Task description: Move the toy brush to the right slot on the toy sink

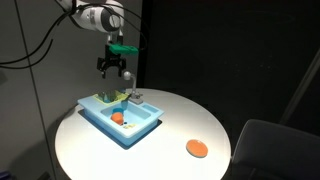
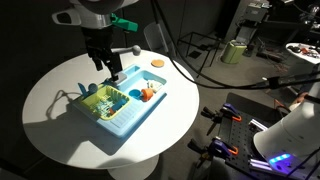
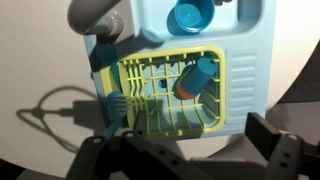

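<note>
Round white table [image 1: 230, 125], dark room. Gripper [image 3: 187, 152] spread wide, empty, above toy sink [image 1: 135, 128]. Toy brush [image 3: 112, 105] inside sink: likely light, stiff, slippery plastic; pinch mid-handle.

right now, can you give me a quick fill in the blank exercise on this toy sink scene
1. The toy sink sits on a round ___ table.
2. The gripper hangs open ___ the toy sink.
3. A flat ___ disc lies on the table, apart from the toy sink.
4. In the wrist view, the rack inside the toy sink is ___.

Missing words: white; above; orange; yellow.
</note>
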Robot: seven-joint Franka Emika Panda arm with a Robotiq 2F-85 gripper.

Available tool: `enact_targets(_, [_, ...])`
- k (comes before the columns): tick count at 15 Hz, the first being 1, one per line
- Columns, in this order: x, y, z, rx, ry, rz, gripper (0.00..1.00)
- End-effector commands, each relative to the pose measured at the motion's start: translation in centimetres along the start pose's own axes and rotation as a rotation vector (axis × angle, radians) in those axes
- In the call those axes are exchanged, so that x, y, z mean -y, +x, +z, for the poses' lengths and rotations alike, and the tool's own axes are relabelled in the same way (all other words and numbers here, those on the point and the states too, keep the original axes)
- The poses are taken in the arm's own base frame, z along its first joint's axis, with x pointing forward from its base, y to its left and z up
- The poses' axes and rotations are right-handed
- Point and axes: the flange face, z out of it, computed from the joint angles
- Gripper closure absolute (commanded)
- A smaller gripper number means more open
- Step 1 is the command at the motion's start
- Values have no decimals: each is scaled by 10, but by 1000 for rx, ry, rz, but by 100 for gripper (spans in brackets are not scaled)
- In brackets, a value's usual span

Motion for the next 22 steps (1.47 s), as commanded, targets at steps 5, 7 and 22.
enact_targets(5, [-41,8,21,51,-18,-67,0])
enact_targets(7, [-49,10,25,60,-26,-89,0])
enact_targets(22, [-73,21,60,56,5,-158,0])
